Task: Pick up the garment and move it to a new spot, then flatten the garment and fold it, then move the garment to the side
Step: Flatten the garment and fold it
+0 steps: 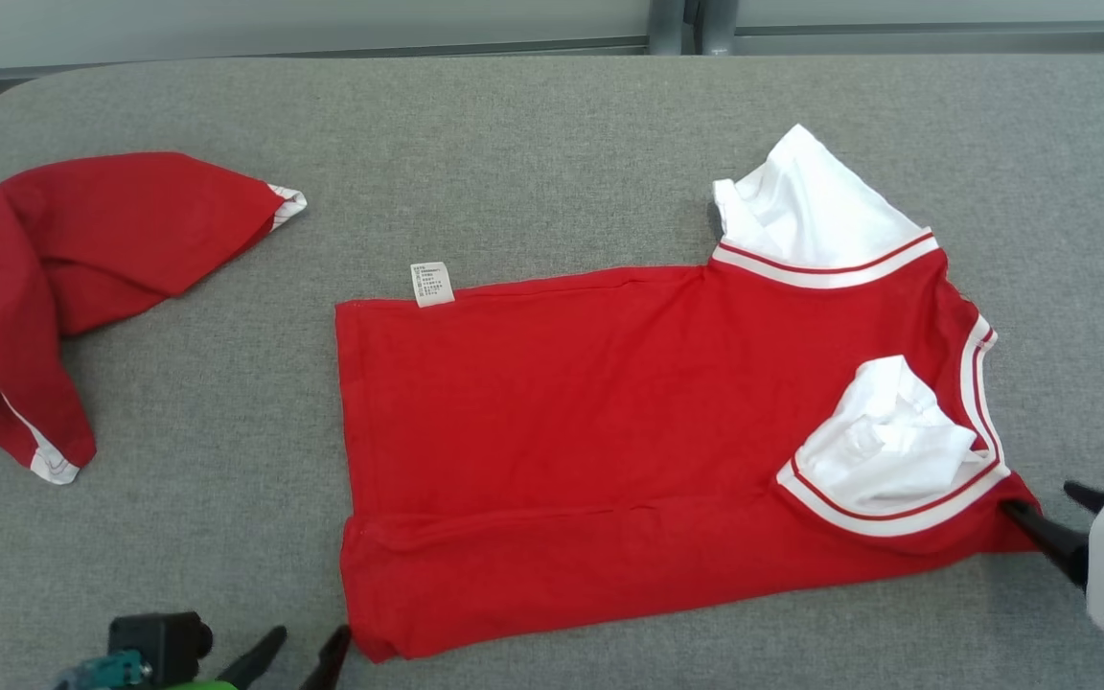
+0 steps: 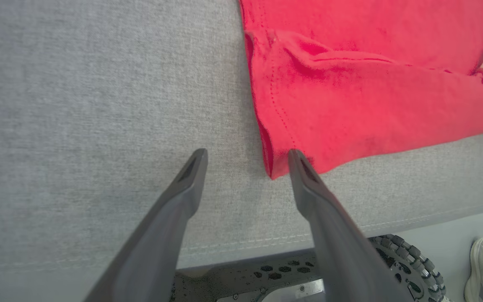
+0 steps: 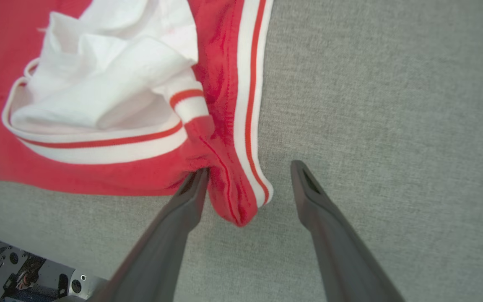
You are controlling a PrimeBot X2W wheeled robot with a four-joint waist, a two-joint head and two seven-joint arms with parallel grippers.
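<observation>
Right wrist view: garment (image 3: 78, 174) corner inside spread right tool (image 3: 250, 168).

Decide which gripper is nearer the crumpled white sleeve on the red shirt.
Right. The right gripper is just beside the white sleeve; the left gripper is at the far hem corner of the red shirt.

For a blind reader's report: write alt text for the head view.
A red shirt with white sleeves lies spread on a grey table. The open left gripper sits at its hem corner, the open right gripper at its shoulder corner. Another red garment lies crumpled at the left.
</observation>
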